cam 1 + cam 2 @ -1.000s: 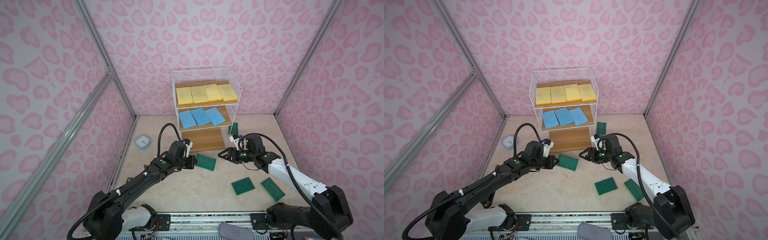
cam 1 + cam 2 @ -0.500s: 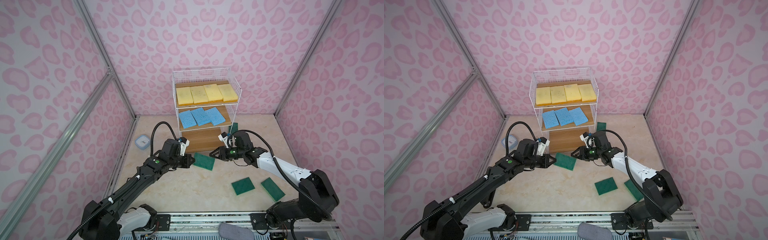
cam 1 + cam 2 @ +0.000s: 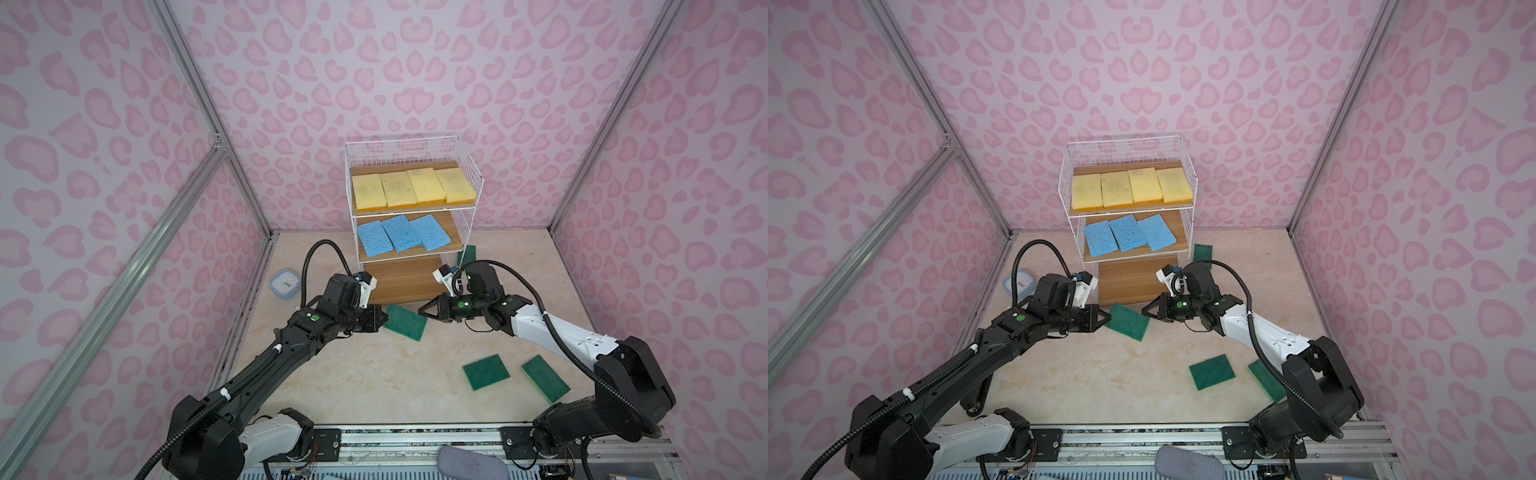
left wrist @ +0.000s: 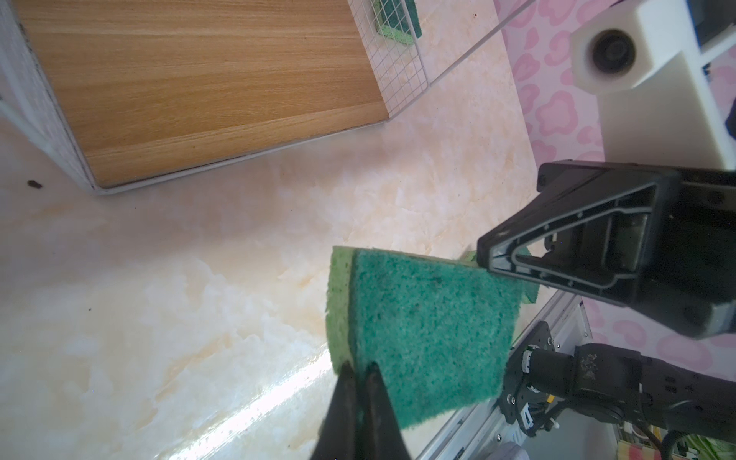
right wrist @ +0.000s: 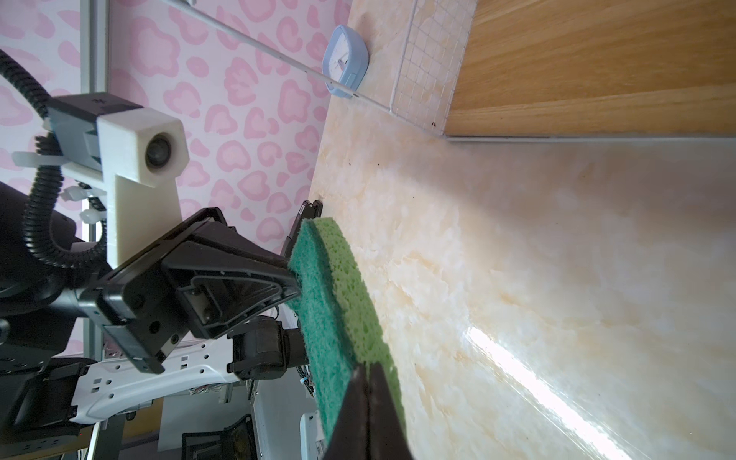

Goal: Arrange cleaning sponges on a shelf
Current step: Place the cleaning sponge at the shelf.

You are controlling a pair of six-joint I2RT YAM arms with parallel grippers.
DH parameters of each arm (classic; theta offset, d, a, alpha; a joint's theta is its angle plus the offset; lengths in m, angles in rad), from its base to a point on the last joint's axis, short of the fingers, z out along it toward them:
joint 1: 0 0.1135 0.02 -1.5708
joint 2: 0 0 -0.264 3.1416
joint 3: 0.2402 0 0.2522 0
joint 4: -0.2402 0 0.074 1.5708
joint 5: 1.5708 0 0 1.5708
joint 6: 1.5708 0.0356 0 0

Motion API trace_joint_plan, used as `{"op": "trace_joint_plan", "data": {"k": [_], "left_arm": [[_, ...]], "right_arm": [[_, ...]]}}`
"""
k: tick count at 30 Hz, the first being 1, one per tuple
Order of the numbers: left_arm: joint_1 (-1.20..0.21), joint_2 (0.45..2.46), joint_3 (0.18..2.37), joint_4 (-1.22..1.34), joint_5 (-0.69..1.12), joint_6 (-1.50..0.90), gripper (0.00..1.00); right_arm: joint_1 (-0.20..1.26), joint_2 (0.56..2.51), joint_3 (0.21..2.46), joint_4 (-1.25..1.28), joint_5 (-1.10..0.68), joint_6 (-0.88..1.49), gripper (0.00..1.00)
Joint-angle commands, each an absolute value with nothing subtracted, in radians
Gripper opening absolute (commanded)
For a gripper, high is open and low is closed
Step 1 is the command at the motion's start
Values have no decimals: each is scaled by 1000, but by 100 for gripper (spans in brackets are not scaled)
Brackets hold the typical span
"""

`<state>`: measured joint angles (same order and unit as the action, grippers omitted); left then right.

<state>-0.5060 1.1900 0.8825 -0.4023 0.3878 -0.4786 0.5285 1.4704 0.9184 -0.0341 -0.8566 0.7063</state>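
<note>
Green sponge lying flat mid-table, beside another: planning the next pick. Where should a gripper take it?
Best come straight down on the green sponge and pinch across its shorter width, jaws on the long edges: it lies flat, scourer up.

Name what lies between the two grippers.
A dark green sponge, gripped at opposite edges by the left gripper and right gripper; both top views show it.

4 sponges (image 3: 413, 189) lie on the shelf's (image 3: 399, 282) top board, 3 sponges (image 3: 401, 232) on its middle.
</note>
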Motion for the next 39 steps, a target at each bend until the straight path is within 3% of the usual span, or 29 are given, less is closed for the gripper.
{"op": "trace_joint_plan", "data": {"k": [1, 3, 6, 8, 15, 24, 32, 39], "left_arm": [[-505, 1193, 899, -364, 388, -487, 4], [-505, 1193, 896, -360, 390, -491, 4], [-503, 1194, 891, -358, 393, -490, 4], [-503, 1193, 884, -357, 388, -488, 4], [-495, 1179, 882, -359, 390, -492, 4], [-483, 1136, 888, -369, 415, -501, 4], [-483, 1130, 896, -356, 442, -520, 4], [-482, 1155, 896, -344, 451, -523, 4]], "right_arm": [[533, 1477, 905, 8, -879, 720, 2], [534, 1475, 902, 12, -883, 723, 10], [534, 1468, 899, 3, -886, 715, 34], [535, 1460, 893, -1, -884, 710, 40], [533, 1445, 892, -45, -878, 680, 43], [519, 1426, 887, -72, -861, 664, 54], [520, 1419, 891, -36, -877, 688, 51], [524, 1424, 871, 44, -889, 736, 23]]}}
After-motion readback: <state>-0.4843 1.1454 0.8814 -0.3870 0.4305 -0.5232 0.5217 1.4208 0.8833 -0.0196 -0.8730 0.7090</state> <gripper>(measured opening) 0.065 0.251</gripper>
